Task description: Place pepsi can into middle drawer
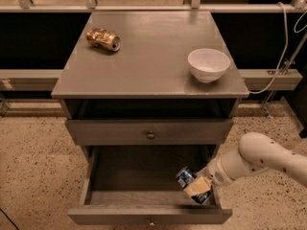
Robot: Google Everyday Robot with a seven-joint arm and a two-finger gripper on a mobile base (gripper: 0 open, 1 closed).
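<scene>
the middle drawer (144, 198) stands pulled out at the bottom of the grey table (144, 71), its inside dark and its front edge with a small round knob (151, 222) near the lower border of the view. the white arm (261, 157) reaches in from the right and ends in the tool (195, 188), which sits over the right front part of the open drawer, just inside its right wall. the tool is clamped around the pepsi can (184, 177); a tan finger lies across the middle of the can, with blue showing above and below it. the can is tilted, its upper end leaning toward the left and back. whether the can touches the drawer floor cannot be told. above the open drawer the upper drawer front (115, 132) is closed. on the table top a gold-brown can (102, 38) lies on its side near the back left, and a white bowl (208, 64) stands upright near the right edge, well apart from it. speckled floor (33, 176) surrounds the table.
</scene>
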